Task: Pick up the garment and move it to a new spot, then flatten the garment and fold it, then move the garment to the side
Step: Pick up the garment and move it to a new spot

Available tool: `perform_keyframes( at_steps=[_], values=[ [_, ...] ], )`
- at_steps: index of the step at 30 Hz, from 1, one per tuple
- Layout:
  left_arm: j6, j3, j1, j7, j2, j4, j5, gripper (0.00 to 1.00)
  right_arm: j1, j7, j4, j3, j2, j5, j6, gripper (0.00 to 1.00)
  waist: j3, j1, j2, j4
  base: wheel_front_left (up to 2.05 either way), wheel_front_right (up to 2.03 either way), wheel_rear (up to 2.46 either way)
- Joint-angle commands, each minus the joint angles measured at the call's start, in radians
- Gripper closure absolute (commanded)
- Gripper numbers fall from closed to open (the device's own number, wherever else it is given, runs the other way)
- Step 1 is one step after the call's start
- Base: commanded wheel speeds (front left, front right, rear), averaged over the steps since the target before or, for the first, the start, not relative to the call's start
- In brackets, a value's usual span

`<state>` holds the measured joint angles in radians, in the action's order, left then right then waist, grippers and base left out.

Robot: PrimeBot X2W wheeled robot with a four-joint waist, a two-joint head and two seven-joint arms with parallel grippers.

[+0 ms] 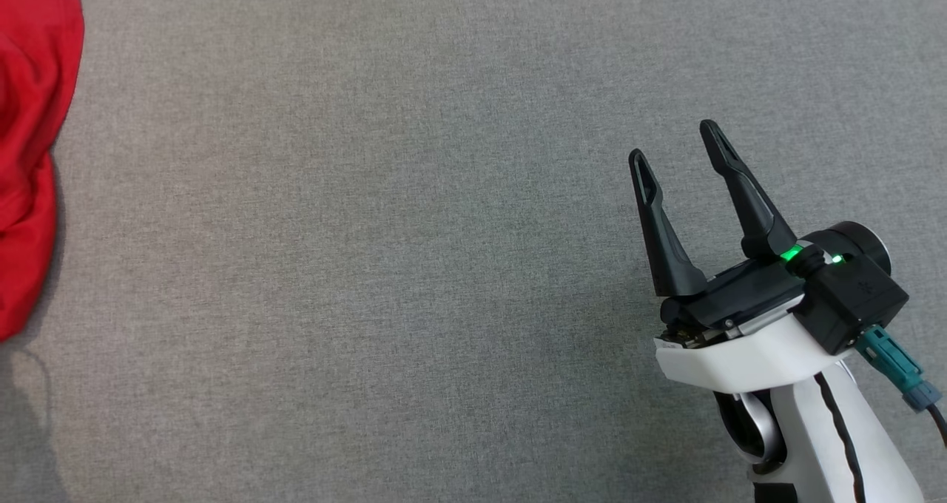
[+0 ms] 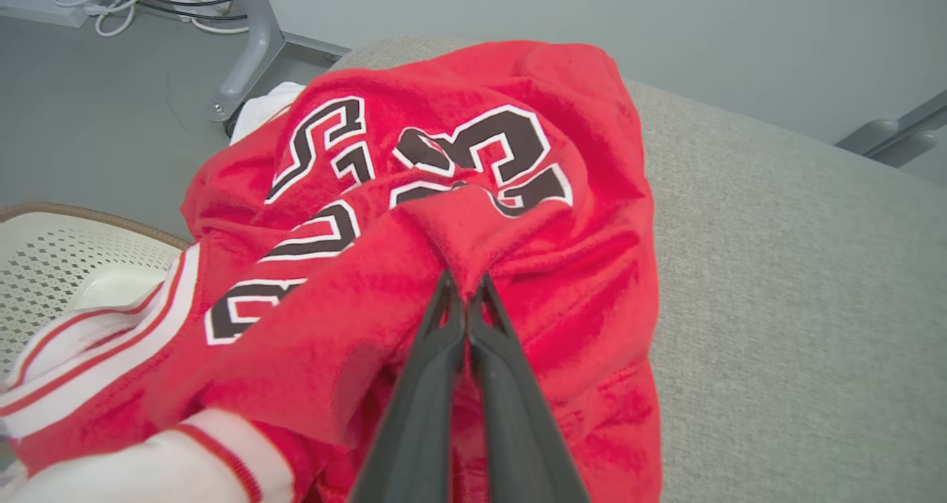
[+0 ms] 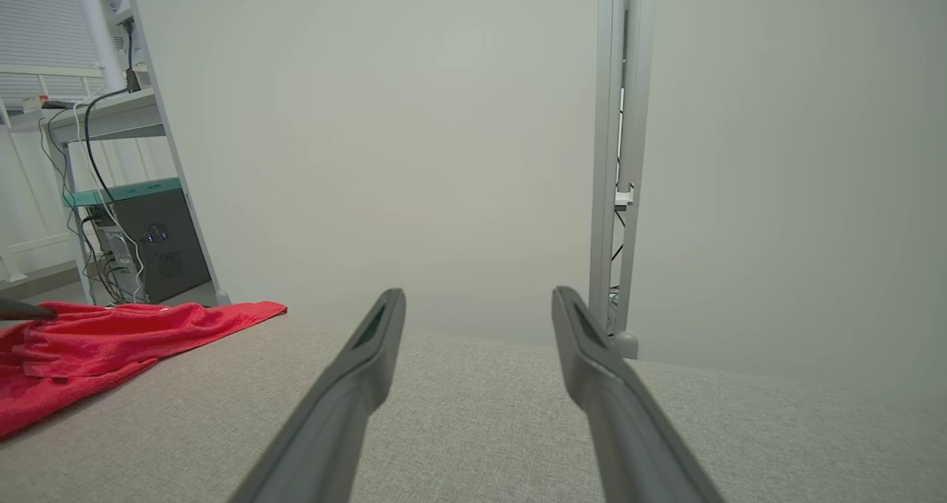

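On the head view my right gripper (image 1: pixel 672 142) sits at four o'clock, fingers spread wide with nothing between them, over the grey fabric surface (image 1: pixel 370 266). The red garment (image 1: pixel 29 118) lies bunched at the nine o'clock edge. On the left wrist view my left gripper (image 2: pixel 466 285) is pinched tight on a raised fold of that garment, with a white mesh basket (image 2: pixel 59 259) at nine o'clock. On the right wrist view the garment lies at eight o'clock, well apart from the spread fingers.
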<state>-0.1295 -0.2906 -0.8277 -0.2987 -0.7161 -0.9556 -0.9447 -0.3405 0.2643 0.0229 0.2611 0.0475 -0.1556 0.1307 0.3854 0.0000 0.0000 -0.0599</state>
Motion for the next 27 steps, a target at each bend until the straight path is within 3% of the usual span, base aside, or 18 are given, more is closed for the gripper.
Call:
perform_keyframes(
  at_steps=[1, 16, 27],
  values=[
    [-0.001, -0.01, -0.014, 0.008, -0.01, -0.003, -0.009, 1.0, 0.004, 0.0, -0.003, -0.001, 0.005, 0.009, 0.0, 0.0, -0.008, 0.0, 0.0, 0.001, 0.0, 0.0, 0.0],
    [-0.001, -0.225, -0.036, 0.107, -0.054, 0.132, -0.036, 1.0, 0.074, 0.0, -0.027, -0.008, 0.006, -0.047, 0.0, 0.0, -0.2, 0.0, 0.0, -0.007, 0.0, 0.0, 0.0],
    [-0.001, -0.349, -0.105, 0.068, -0.06, 0.362, -0.033, 1.0, 0.11, 0.0, -0.019, -0.049, 0.006, -0.077, 0.0, 0.0, -0.28, 0.0, 0.0, -0.054, 0.0, 0.0, 0.0]
  ],
)
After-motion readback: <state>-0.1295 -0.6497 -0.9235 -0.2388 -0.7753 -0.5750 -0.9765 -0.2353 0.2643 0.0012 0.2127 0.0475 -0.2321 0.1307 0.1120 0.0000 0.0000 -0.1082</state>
